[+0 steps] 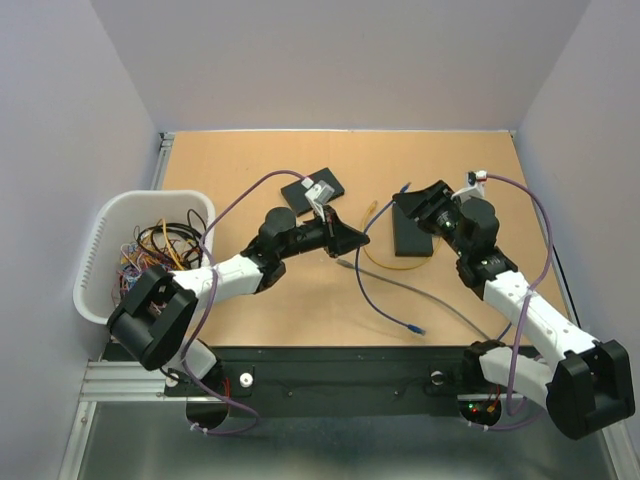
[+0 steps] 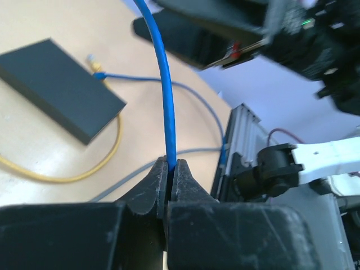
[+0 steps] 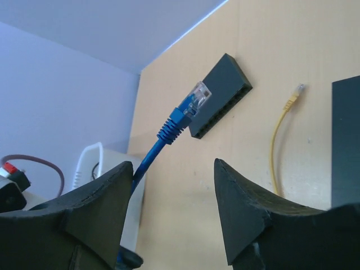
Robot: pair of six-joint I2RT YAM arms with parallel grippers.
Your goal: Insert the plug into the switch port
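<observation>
I see tangled wires (image 1: 152, 243) in the white basket (image 1: 97, 262), left of my left pincer (image 2: 169, 169). It's clamped on the blue cable (image 2: 166, 101). My right pincer (image 3: 174, 175) stands apart, gripping nothing, plug (image 3: 194, 100) just ahead.

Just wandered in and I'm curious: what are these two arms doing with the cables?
The left gripper is pinched shut on a blue cable. The right gripper is open near that cable just below the plug. The plug hangs in the air, not yet in any port of the black switch lying on the table.
</observation>
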